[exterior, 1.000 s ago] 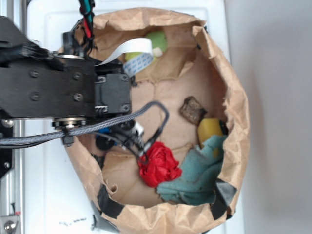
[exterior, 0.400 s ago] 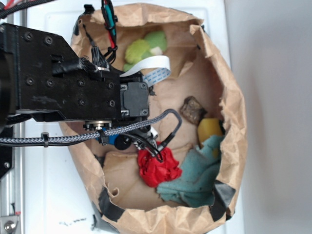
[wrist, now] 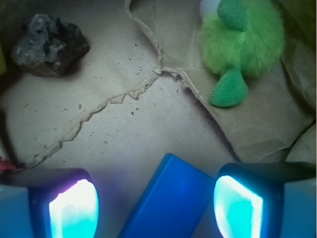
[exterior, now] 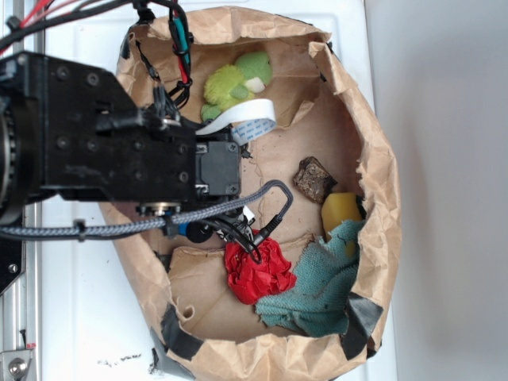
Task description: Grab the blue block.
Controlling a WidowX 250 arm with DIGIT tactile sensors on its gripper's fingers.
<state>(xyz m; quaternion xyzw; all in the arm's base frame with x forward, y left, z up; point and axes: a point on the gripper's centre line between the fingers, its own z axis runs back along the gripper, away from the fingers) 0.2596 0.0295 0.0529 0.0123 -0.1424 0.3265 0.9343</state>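
Observation:
In the wrist view the blue block, a flat bright blue slab, lies tilted on the brown paper floor of the bag. My gripper is open and straddles it. The left pad stands apart from the block with bare paper between them, and the right pad sits close beside the block's upper right corner. The block's lower end runs out of the frame. In the exterior view the black arm reaches into the paper bag from the left and covers the gripper and the block.
A green plush toy lies at the bag's far side. A dark rock sits mid-bag. A red cloth ball, a teal towel and a yellow object fill the near right. The crumpled bag walls surround everything.
The arm has shifted rightward, deeper into the bag, uncovering the green plush toy. Since 0.4 s ago it has barely moved. The red ball, towel and rock stay put.

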